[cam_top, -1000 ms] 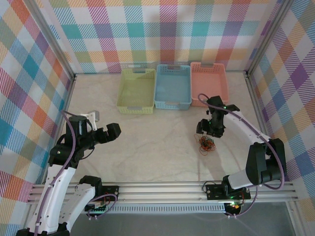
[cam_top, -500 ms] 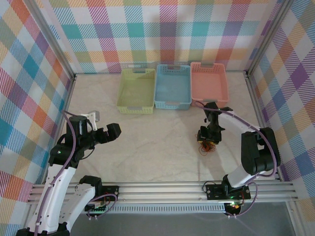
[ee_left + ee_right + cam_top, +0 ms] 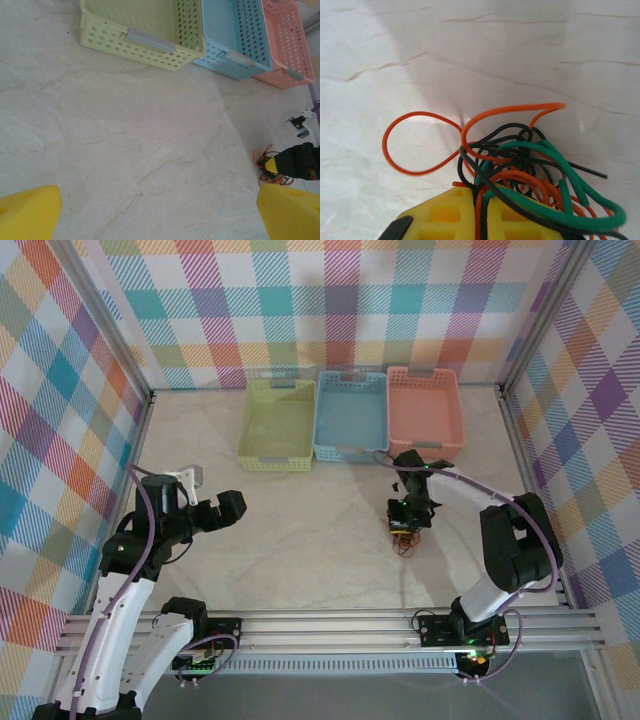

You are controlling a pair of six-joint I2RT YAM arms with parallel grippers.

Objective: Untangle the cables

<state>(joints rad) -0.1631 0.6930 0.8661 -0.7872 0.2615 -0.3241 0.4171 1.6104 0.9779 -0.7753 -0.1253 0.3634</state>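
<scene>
The right claw [image 3: 405, 523] was pinched shut on strands of the cables [image 3: 520, 160], a knot lying on the counter [image 3: 300, 540] near the pink basket [image 3: 425, 410], likely to drag one wire free. The left claw [image 3: 218, 510] hung wide open and empty, well apart, seemingly awaiting its turn.

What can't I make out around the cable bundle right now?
- Right wrist: the right gripper is cut off by the bottom edge; its grip on the cables is unclear.
- Top external: strands too small, partly under the gripper.
- Left wrist: gripper hides the bundle's right side.
</scene>
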